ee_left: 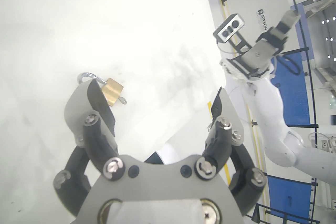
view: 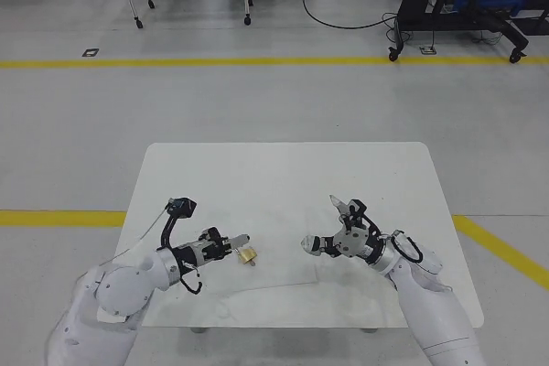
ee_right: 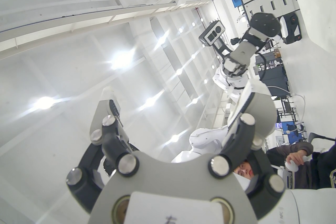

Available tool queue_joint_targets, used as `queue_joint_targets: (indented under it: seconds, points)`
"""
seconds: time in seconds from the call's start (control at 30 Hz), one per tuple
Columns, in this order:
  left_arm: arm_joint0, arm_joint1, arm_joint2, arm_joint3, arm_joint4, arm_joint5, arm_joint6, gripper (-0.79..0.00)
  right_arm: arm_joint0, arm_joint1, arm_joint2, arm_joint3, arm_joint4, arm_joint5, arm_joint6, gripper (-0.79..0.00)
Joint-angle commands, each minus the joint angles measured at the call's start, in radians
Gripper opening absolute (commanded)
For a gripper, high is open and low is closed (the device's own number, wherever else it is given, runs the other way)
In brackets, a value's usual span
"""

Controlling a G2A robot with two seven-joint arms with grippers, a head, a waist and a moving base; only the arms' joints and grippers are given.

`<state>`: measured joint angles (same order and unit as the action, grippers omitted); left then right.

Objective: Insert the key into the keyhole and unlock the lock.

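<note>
A brass padlock (view: 247, 255) with a silver shackle lies on the white table (view: 284, 174), near its front and left of centre. In the left wrist view the padlock (ee_left: 113, 89) rests just past one fingertip (ee_left: 92, 89), with a small silver piece (ee_left: 122, 100), apparently the key, sticking out of its end. My left gripper (ee_left: 156, 88) is open and holds nothing; from above it (view: 235, 244) sits right beside the lock. My right gripper (view: 322, 222) hovers right of centre, open and tilted upward, and its own view shows the open fingers (ee_right: 181, 99) bare.
The table's front edge (view: 329, 325) runs close under both forearms. The far half of the table lies beyond the grippers. Each arm appears in the other's wrist view, well apart from it (ee_left: 262, 49) (ee_right: 244, 51).
</note>
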<state>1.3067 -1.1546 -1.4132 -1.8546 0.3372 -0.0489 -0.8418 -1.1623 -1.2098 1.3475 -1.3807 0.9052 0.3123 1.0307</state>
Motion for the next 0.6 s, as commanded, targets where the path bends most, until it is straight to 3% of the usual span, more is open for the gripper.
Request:
queue_joint_targets:
  seconds: [0.0, 0.13, 0.27, 0.47, 0.57]
  points:
    - [0.034, 0.009, -0.078, -0.050, 0.008, -0.021, 0.012, 0.000, 0.000, 0.000, 0.000, 0.000, 0.000, 0.000, 0.000, 0.000]
    - [0.100, 0.023, -0.214, -0.119, 0.040, -0.056, 0.072, 0.000, -0.003, -0.001, 0.001, -0.005, 0.003, -0.014, -0.008, 0.000]
    - [0.142, 0.030, -0.308, -0.122, 0.046, -0.079, 0.122, 0.000, -0.014, 0.005, 0.043, -0.001, -0.028, -0.125, -0.044, 0.000]
    - [0.153, 0.033, -0.340, -0.099, 0.034, -0.096, 0.146, 0.000, -0.063, 0.026, 0.187, -0.007, -0.113, -0.382, -0.081, 0.000]
    - [0.153, 0.033, -0.340, -0.099, 0.034, -0.096, 0.146, 0.000, -0.092, 0.037, 0.275, -0.025, -0.217, -0.540, -0.173, 0.000]
